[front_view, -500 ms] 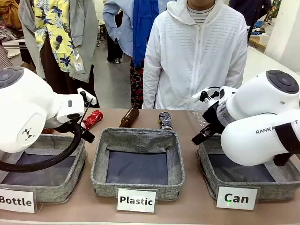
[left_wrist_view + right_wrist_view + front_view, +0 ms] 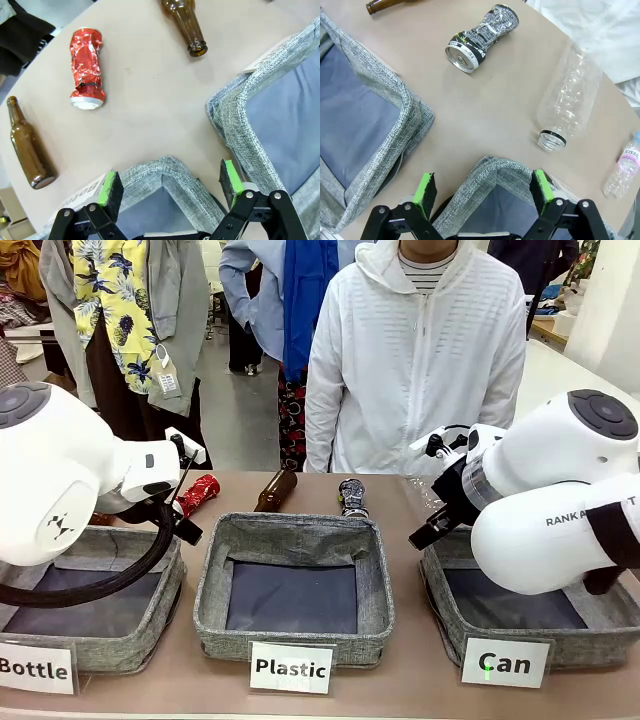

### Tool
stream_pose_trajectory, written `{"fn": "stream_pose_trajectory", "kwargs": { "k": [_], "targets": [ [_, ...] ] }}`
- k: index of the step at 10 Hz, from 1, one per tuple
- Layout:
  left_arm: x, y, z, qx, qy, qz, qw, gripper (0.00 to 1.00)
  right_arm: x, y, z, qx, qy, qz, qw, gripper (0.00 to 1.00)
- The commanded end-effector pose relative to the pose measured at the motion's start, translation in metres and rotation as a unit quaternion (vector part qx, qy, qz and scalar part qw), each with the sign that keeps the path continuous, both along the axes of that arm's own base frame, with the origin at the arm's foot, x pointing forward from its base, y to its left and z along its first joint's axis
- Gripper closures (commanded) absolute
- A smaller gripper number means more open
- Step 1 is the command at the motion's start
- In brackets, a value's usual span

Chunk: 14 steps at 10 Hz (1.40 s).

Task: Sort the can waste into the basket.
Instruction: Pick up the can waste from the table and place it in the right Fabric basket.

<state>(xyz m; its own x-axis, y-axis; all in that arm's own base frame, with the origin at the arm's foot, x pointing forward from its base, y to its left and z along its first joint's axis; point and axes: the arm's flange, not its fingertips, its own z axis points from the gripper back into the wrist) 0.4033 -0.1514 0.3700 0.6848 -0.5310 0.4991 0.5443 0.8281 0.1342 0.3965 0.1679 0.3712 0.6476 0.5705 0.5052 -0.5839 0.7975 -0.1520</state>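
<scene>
The left gripper [image 2: 171, 186] hangs with its green pads wide apart and nothing between them, above a corner of the basket carded "Bottle" [image 2: 165, 167]. Out past that corner, on the bare table [image 2: 150, 115], the crushed red can [image 2: 87, 68] lies on its side, well apart from every basket. One brown bottle [image 2: 186, 22] lies beyond it and a second brown bottle [image 2: 27, 145] lies off to its other side.

The right gripper [image 2: 483, 189] is just as wide open and empty, hovering over a corner of the Can basket [image 2: 492, 172]. The black can [image 2: 481, 37] lies dented on the table beyond the basket's rim, near the middle basket [image 2: 380, 85]. A clear plastic bottle [image 2: 568, 100] lies close to the Can basket, its mouth pointing at the rim. A person in a white jacket [image 2: 420, 360] stands at the far side.
</scene>
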Motion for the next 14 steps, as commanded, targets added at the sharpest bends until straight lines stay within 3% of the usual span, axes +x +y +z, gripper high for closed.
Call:
{"fn": "stream_pose_trajectory", "kwargs": {
  "k": [1,11,13,14],
  "targets": [
    [0.000,0.000,0.000,0.000,0.000,0.000,1.000,0.00,0.000,0.000,0.000,0.000,0.000,0.000,1.000,0.00],
    [0.000,0.000,0.000,0.000,0.000,0.000,1.000,0.00,0.000,0.000,0.000,0.000,0.000,0.000,1.000,0.00],
    [-0.021,0.009,0.046,-0.043,-0.027,-0.009,0.999,0.00,-0.017,-0.002,0.045,0.005,0.021,0.005,1.000,0.00],
    [-0.040,0.011,0.084,-0.107,-0.012,0.017,0.994,0.00,-0.033,-0.004,0.078,0.045,0.037,-0.018,0.998,0.00]
  ]
}}
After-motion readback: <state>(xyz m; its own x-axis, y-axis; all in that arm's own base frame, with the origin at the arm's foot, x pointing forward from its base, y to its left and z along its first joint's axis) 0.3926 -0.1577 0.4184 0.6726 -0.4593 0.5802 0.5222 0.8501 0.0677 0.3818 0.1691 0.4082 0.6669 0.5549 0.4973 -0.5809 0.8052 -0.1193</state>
